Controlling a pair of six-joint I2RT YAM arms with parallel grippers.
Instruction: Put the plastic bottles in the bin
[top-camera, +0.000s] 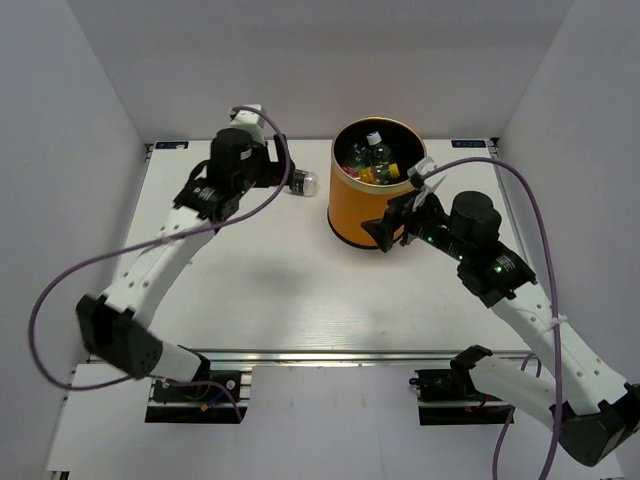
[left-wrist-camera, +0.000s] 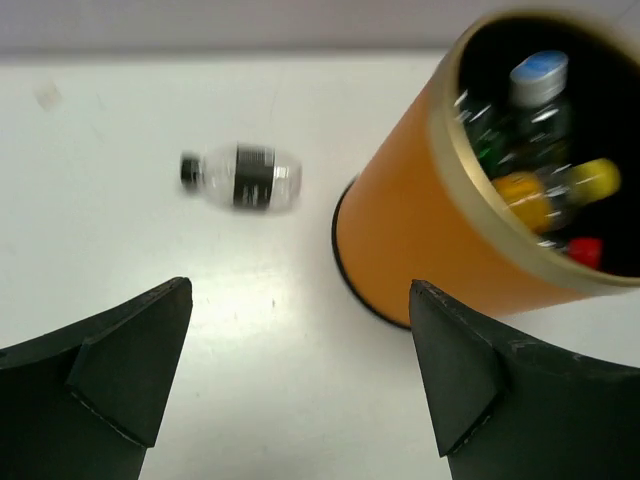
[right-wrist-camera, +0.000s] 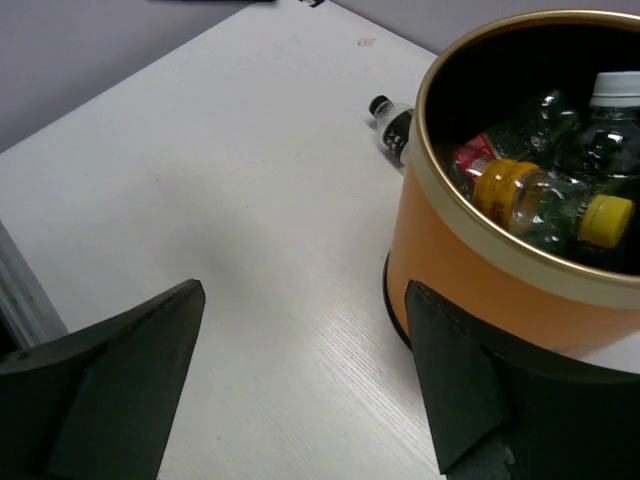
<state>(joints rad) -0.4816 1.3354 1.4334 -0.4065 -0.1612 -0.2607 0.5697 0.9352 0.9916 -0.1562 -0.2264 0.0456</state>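
Bottles (top-camera: 375, 160) lie piled inside the orange bin (top-camera: 352, 215), which stands at the far middle of the white surface (top-camera: 260, 285). One more bottle (left-wrist-camera: 243, 178), with a dark label, lies on its side just left of the bin, not touching it. The left pincer (left-wrist-camera: 300, 290) hangs near it, spread wide and holding nothing. The right pincer (right-wrist-camera: 305, 290) is by the bin's near right side, also spread and empty. The loose bottle is round, so a bump could make it roll away. It lies close to the bin, so the left pincer might hit the wall and push the bin. A weak pinch could let the bottle slip and drop outside.
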